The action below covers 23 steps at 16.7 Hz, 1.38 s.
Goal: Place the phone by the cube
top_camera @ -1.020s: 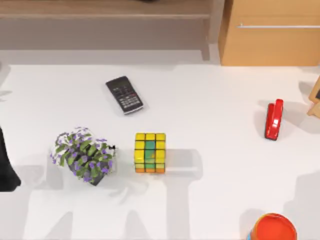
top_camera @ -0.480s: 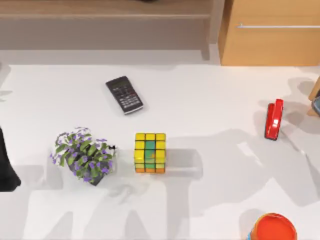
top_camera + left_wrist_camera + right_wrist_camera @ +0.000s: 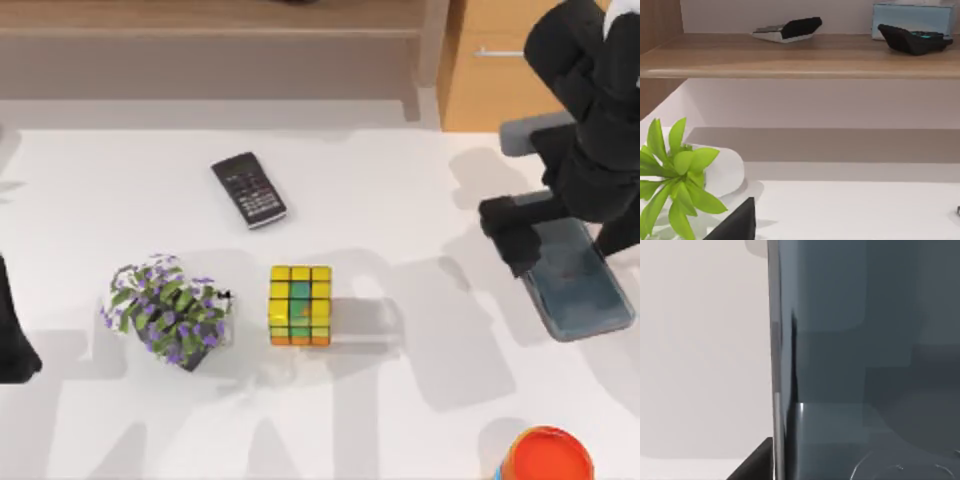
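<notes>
Nearest edge of desk [image 3: 400, 200]: orange-red round lid [image 3: 545, 455] at bottom right, well apart from everything else. Mid desk: the cube [image 3: 300, 305], mostly yellow w/ green + orange squares, upright, w/ potted purple-flower plant [image 3: 168, 310] near it on the left, not touching. Left arm parked at far left edge of desk; its wrist view looks past green leaves [image 3: 675, 185] to a wooden shelf [image 3: 800, 55] carrying dark devices. On the right, the phone [image 3: 575, 280], glossy blue-grey slab w/ grey rim, sits under the right arm, well apart from the cube; can't tell if it's lifted off the desk or lying on it. Right gripper [image 3: 545, 235] at the phone's upper end; dark finger [image 3: 510, 235] on its left side; cannot tell how far open or whether it's clamped. Right wrist view: phone [image 3: 850, 365] face close up, edge running vertically. Farther back: black keypad device [image 3: 249, 189] lying flat, angled. Beyond desk: wooden cabinet [image 3: 490, 90].
</notes>
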Each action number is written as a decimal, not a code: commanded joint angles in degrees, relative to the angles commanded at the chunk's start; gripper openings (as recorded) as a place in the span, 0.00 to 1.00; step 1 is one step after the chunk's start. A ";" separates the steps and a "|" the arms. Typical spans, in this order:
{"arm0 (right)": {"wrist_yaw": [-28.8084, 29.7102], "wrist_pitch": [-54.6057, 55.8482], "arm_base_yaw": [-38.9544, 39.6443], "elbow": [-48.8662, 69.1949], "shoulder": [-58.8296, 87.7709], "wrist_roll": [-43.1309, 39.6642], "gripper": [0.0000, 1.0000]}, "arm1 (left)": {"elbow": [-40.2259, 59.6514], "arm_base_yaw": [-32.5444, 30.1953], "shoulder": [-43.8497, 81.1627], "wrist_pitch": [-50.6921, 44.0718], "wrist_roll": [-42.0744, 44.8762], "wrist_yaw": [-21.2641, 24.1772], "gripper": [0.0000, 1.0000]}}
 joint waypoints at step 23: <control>-0.35 1.66 10.92 7.38 9.45 26.39 0.00 | 0.00 0.00 0.00 0.00 0.00 0.00 1.00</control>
